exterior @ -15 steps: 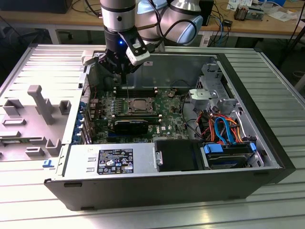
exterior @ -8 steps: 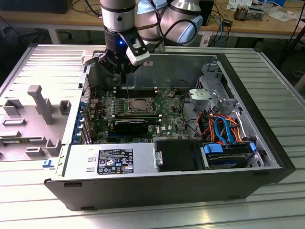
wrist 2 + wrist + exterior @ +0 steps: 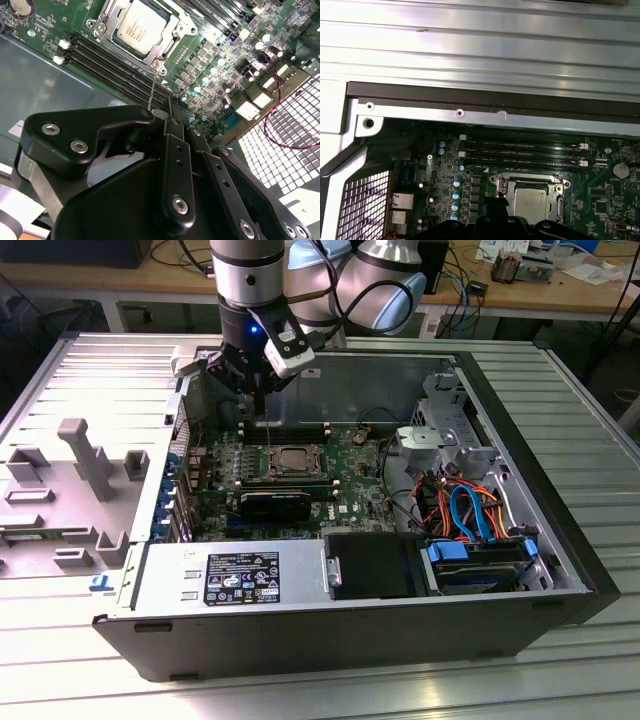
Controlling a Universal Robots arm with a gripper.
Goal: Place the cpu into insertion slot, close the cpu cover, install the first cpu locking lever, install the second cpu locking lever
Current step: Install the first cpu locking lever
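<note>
Cpu: one cpu (image 3: 141, 26), seated in the insertion slot (image 3: 95, 24) on the motherboard (image 3: 45, 25).
Cpu cover: one cpu cover (image 3: 170, 47), lying flat around the chip.
Locking lever: one locking lever (image 3: 153, 85) seen, a thin wire upright from the socket corner, top hidden.
Memory slots: four memory slots (image 3: 520, 152) beside the socket.
Gripper: one gripper (image 3: 174, 104) above the socket edge, fingers (image 3: 172, 125) pressed together; contact with the lever cannot be told.
Exterior view adds: open computer case (image 3: 300, 640), drive cables (image 3: 470, 510).

The ribbed metal worktop (image 3: 420, 702) under me carries the open computer case (image 3: 350, 635) at its middle. At the exterior view's left a grey moulded fixture (image 3: 85, 455) lies on it, with a small blue piece (image 3: 99, 583) just beside the case.
</note>
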